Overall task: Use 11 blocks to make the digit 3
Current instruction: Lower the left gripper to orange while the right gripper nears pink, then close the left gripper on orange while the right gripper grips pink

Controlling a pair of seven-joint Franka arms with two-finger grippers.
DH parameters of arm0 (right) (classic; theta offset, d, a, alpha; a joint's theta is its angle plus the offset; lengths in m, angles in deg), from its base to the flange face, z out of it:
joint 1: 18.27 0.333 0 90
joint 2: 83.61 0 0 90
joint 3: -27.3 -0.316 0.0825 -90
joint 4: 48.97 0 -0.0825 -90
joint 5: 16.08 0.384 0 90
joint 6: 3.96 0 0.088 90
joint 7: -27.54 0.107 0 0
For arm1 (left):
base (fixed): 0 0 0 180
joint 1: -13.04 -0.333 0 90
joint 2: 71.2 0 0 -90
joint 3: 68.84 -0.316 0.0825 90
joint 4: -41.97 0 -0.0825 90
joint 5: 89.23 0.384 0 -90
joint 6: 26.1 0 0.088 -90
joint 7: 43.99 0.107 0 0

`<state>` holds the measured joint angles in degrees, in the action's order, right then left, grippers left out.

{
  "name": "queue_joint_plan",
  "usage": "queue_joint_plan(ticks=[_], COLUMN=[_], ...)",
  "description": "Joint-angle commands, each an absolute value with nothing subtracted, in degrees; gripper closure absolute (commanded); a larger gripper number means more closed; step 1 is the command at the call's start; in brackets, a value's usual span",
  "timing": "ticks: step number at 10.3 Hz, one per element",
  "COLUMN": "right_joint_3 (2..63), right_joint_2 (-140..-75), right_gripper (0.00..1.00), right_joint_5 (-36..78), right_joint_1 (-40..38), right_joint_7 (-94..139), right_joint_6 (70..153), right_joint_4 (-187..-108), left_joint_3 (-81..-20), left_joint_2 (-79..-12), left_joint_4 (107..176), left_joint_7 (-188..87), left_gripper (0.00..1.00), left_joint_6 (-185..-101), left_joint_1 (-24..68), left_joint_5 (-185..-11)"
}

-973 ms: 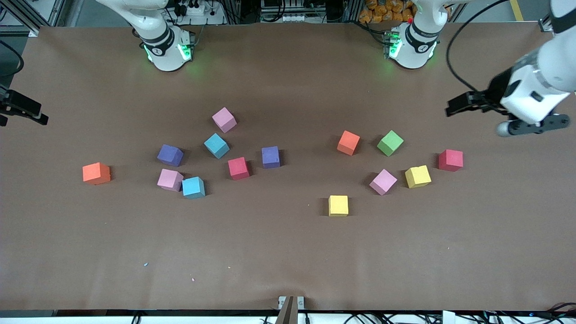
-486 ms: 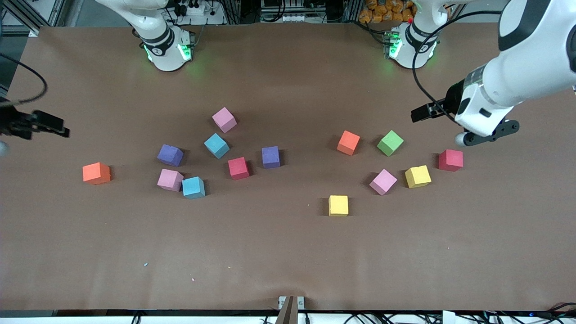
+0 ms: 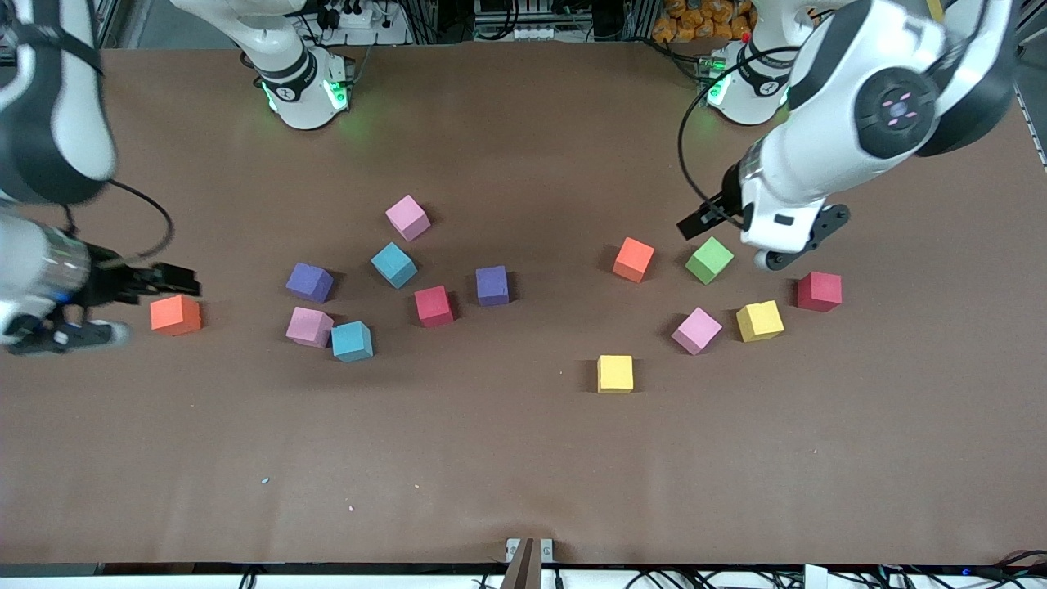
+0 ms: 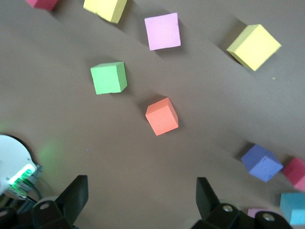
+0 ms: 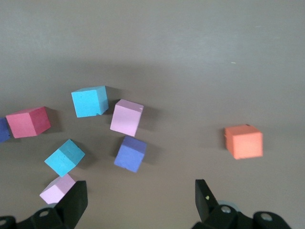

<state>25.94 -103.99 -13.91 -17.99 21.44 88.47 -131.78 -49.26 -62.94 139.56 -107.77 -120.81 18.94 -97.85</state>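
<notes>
Loose blocks (image 3: 433, 305) lie scattered on the brown table (image 3: 523, 458), none touching in a figure. The left gripper (image 3: 705, 219) hovers over the green block (image 3: 708, 260), the right gripper (image 3: 168, 282) over an orange block (image 3: 175, 315), both wide open and empty.

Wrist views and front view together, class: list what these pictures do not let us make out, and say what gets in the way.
- Left tool: in the front view the arm's white wrist covers most of it; only a dark tip shows, above the green block.
- Red block: cut off by the left wrist view's edge.
- Purple block: only a sliver at the right wrist view's edge.
- Pink block: partly covered by the tool's own finger.
- Right tool: blurred in the front view, beside the orange block.
</notes>
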Motion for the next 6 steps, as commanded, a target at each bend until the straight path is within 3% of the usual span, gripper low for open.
queue_joint_plan(ticks=[1,3,6], right_joint_3=[25.98,25.98,26.07], right_joint_2=[-108.28,-110.85,-110.68], right_gripper=[0.0,0.0,0.0], right_joint_5=[-13.27,-13.27,-13.45], right_joint_1=[-17.3,-17.21,-17.38], right_joint_7=[21.39,20.86,20.59], right_joint_6=[89.9,95.76,105.96], right_joint_4=[-130.79,-133.32,-140.88], left_joint_3=[-47.23,-44.59,-42.74], left_joint_2=[-65.14,-65.92,-66.01], left_joint_4=[148.72,158.02,169.55], left_joint_7=[-120.48,-130.16,-134.68], left_gripper=[0.0,0.0,0.0], left_joint_6=[-130.56,-144.07,-156.93], left_joint_1=[18.66,18.66,18.58], left_joint_5=[-96.79,-96.53,-94.51])
